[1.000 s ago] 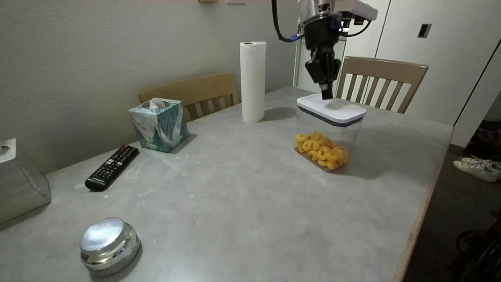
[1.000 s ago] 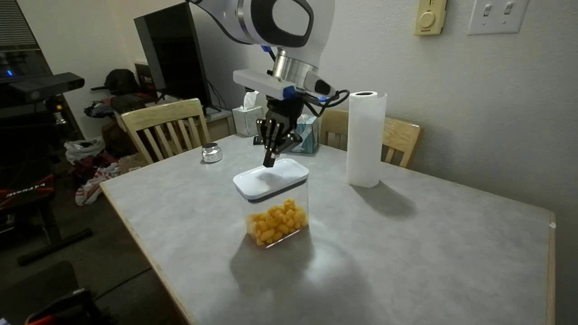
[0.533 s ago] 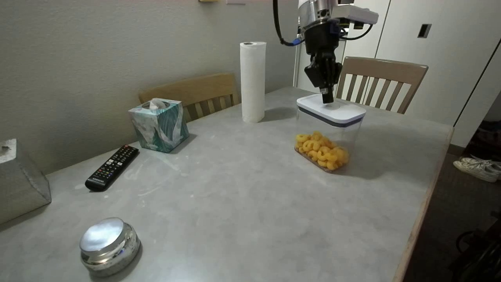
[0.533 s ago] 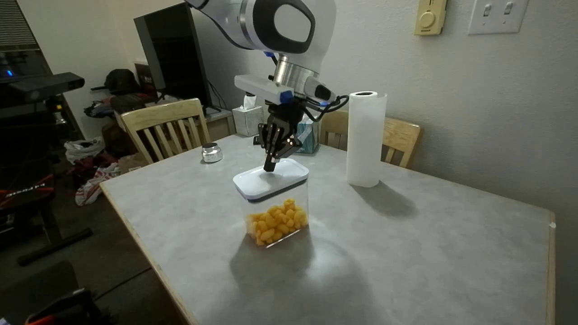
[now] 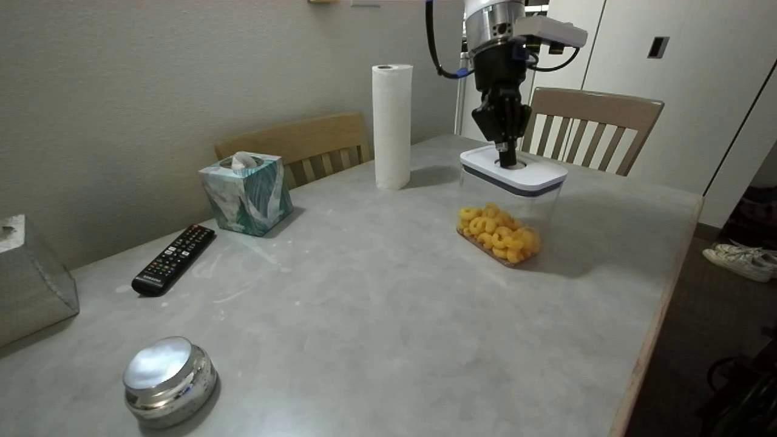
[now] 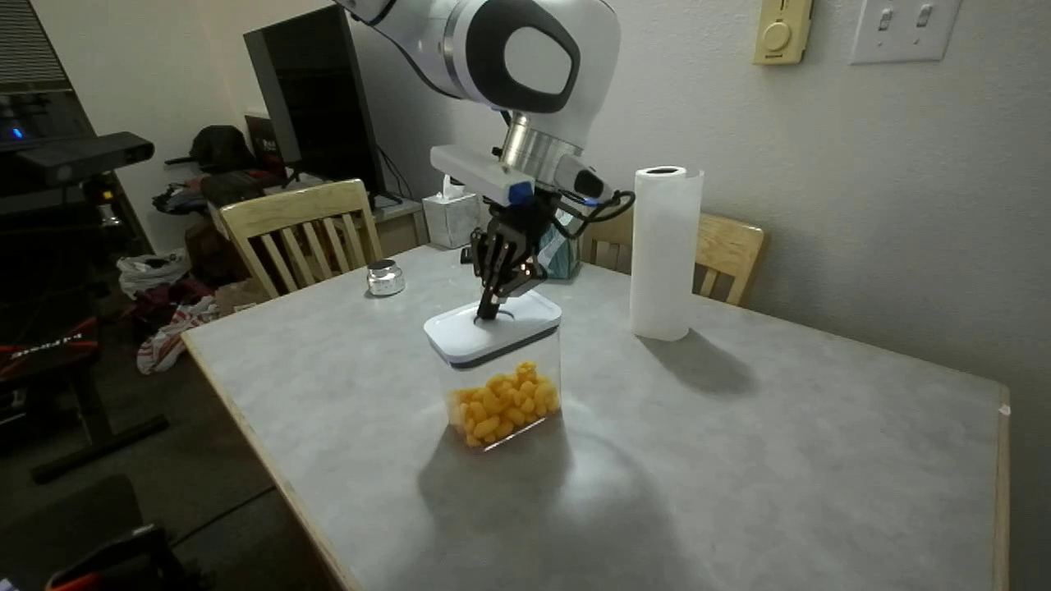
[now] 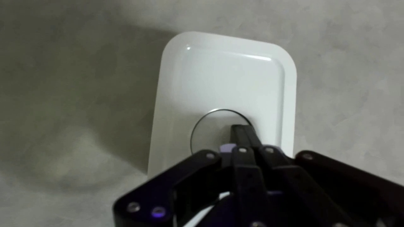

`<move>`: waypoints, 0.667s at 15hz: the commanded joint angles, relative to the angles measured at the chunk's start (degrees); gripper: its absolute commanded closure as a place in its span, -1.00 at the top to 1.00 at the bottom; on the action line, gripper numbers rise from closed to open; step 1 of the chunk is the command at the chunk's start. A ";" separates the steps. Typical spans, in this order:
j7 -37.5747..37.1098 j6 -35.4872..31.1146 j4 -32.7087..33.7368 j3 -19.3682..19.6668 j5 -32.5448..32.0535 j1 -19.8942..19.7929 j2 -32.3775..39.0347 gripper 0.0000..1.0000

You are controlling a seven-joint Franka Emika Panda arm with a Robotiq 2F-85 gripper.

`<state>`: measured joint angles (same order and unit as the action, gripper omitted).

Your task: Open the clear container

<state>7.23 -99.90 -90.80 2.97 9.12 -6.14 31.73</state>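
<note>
Pincer (image 6: 487, 313) touches the clear container's (image 5: 517, 206) lid (image 7: 227, 85); the remote (image 5: 174, 260) reads "SAMSUNG".

a home; television (image 6: 316, 103), remote (image 5: 174, 261), paper towels (image 5: 393, 127), shoes (image 5: 739, 262)

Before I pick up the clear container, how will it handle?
The clear container is probably light, with yellow-orange snacks filling only its lower part. Its smooth surface may be slippery. That low load should help it resist tipping.

Grey table (image 5: 364, 315): clear container (image 6: 494, 369), tin (image 5: 170, 382), remote (image 5: 174, 261), paper roll (image 5: 393, 127), tissue boxes (image 5: 247, 197).
</note>
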 commanded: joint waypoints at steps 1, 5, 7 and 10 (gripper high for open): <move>0.68 -3.48 -1.86 -1.09 2.19 -1.24 3.10 -1.00; 0.71 -1.94 -1.06 -0.24 -0.06 -0.83 -0.50 -1.00; 0.96 -0.41 -0.09 -0.01 -1.98 -0.53 -2.16 -1.00; 1.67 0.18 1.55 0.05 -4.23 -0.54 -3.37 -1.00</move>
<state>7.58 -99.94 -89.69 2.96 7.19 -6.49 29.86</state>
